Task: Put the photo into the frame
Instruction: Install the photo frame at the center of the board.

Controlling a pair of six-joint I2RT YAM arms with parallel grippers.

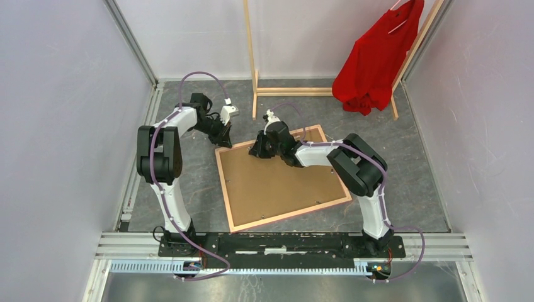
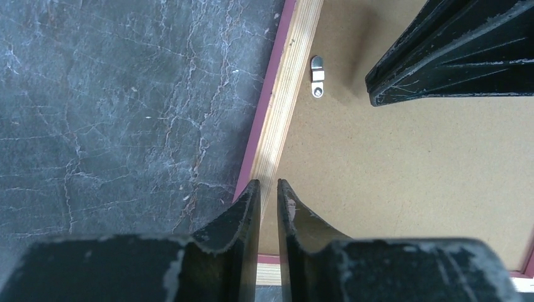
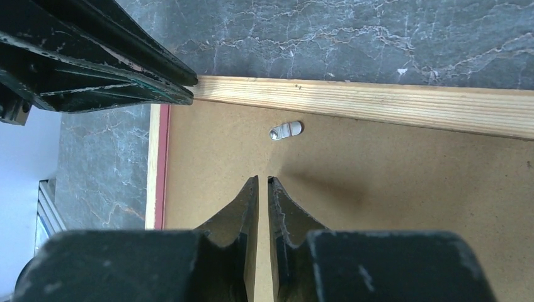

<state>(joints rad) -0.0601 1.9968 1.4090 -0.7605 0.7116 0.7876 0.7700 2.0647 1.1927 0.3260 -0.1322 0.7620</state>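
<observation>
The frame lies face down on the grey table, brown board backing up, light wood edges and a pink rim showing. The photo is out of view. My left gripper is shut and empty at the frame's far left corner; in the left wrist view its tips hover over the wood edge. My right gripper is shut and empty over the backing near the far edge; in the right wrist view its tips point at a small metal turn clip. The same clip shows in the left wrist view.
A bare-wood clothes rack stands at the back with a red garment hanging at its right. Pale walls close in both sides. A metal rail runs along the near edge by the arm bases.
</observation>
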